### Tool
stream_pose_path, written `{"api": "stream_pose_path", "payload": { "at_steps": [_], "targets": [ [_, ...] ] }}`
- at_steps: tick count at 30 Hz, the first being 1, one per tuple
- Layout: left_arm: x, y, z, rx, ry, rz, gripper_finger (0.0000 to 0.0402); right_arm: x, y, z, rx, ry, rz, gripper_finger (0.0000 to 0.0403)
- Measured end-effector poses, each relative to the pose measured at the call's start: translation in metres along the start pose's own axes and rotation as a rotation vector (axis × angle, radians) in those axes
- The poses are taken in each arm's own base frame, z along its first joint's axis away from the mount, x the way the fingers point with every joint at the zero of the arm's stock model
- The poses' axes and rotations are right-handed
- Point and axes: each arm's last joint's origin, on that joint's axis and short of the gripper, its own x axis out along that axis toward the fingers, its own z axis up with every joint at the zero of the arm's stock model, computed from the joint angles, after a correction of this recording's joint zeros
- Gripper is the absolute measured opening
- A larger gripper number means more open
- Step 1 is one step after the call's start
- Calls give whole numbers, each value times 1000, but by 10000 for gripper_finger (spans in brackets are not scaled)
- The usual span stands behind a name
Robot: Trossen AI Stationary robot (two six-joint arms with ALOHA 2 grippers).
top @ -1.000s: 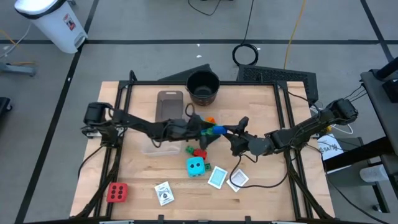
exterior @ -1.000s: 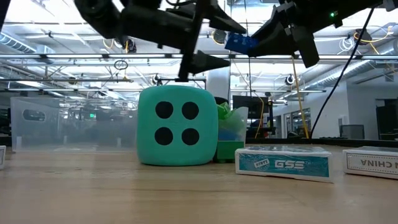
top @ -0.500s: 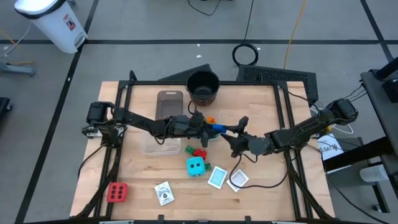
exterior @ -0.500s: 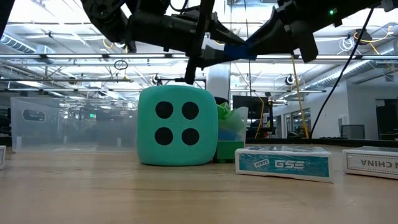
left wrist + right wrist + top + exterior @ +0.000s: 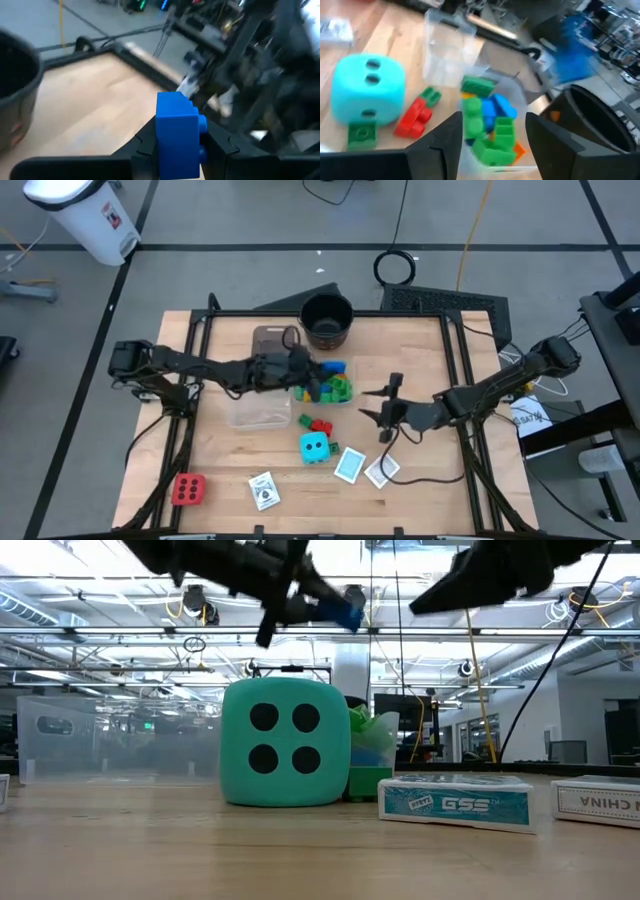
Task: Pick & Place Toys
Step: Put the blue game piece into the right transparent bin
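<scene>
Left gripper (image 5: 177, 145) is pinching a blue block (image 5: 177, 132) in the air, hanging over the middle of the desk (image 5: 420, 340) near the black pot (image 5: 327, 320). Right gripper (image 5: 378, 402) is hovering with fingers spread and empty, toward the desk's right half, near the tub of green and blue blocks (image 5: 335, 385). Cyan cube (image 5: 314, 447) is sitting toward the front edge, red block (image 5: 321, 426) just beside it.

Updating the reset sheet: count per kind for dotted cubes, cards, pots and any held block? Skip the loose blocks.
Dotted cubes: 2, cyan cube, red cube
Cards: 3, left card, middle card, right card
Black pot: 1
Held block: 1, blue block in the left gripper
Total: 7
</scene>
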Motion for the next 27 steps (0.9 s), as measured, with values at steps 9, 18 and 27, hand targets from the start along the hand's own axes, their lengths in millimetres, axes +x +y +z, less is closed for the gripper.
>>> {"api": "stream_pose_path", "payload": {
  "at_steps": [9, 18, 27],
  "targets": [
    [-18, 40, -54, -58, 70, 114, 92, -20, -10, -1, 62, 35, 9, 176],
    [-28, 60, -74, -101, 107, 191, 93, -19, -8, -8, 63, 86, 37, 172],
    [-29, 60, -73, -52, 107, 185, 248, -19, -8, -7, 64, 82, 37, 175]
  ]
}}
